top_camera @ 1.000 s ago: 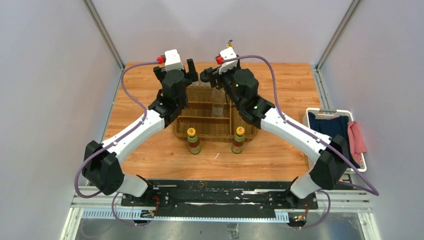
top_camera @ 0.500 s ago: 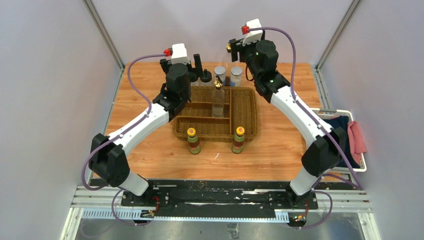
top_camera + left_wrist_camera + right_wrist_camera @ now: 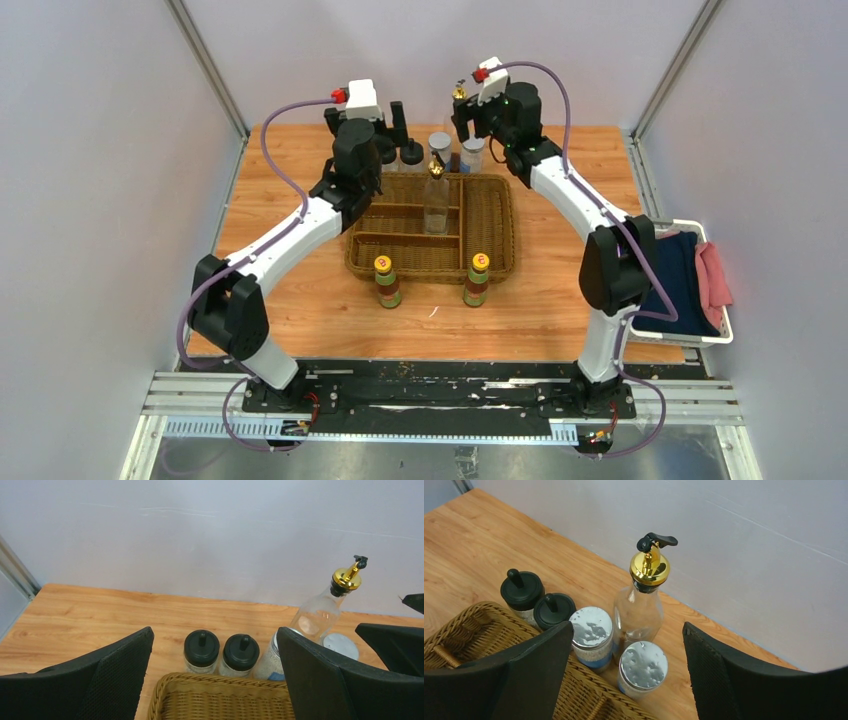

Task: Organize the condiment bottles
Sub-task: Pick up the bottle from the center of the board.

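The left tool (image 3: 214,632) is hovering spread wide near two black-capped bottles (image 3: 201,648); the right tool (image 3: 627,625), also spread, is hovering by a gold-topped bottle (image 3: 639,611).

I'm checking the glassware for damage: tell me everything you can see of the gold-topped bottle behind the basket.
The gold-topped bottle is tall and clear, apparently glass, with a shiny gold pourer capped by a black lever. It stands upright on the wooden table near its back edge, just behind two grey-lidded jars. Nothing grips it.
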`<state>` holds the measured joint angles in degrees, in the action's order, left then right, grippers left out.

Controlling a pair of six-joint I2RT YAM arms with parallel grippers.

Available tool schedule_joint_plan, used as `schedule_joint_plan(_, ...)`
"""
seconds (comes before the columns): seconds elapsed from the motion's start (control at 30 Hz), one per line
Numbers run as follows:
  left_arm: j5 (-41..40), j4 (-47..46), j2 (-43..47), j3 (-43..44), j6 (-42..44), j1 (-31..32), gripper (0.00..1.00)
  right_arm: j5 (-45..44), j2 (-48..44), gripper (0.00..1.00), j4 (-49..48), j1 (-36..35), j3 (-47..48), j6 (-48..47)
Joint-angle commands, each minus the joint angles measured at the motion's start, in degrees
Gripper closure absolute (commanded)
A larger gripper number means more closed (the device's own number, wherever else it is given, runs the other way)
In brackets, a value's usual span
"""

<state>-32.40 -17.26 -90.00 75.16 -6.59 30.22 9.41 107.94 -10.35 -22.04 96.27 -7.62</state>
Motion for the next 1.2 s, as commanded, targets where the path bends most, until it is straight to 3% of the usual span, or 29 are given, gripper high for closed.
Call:
schedule_joint_plan(0.0,2.0,-2.9,-1.4,1.3,0.5,-0.9,0.00,7.6,1.8,0.16,-5.9,2.2,3.0,2.6)
schedule_joint_plan(0.2,2.7,-4.0,-2.4,1.6,0.4,-1.5,0.00,11.0,5.3,0.16,-9.7,3.8,4.6,5.2)
schedule_joint_plan(1.17,4.5,-6.3,-7.1,4.6,0.6,-3.0,0.00,15.2,20.9,0.17,-9.1,5.9,21.1,8.9)
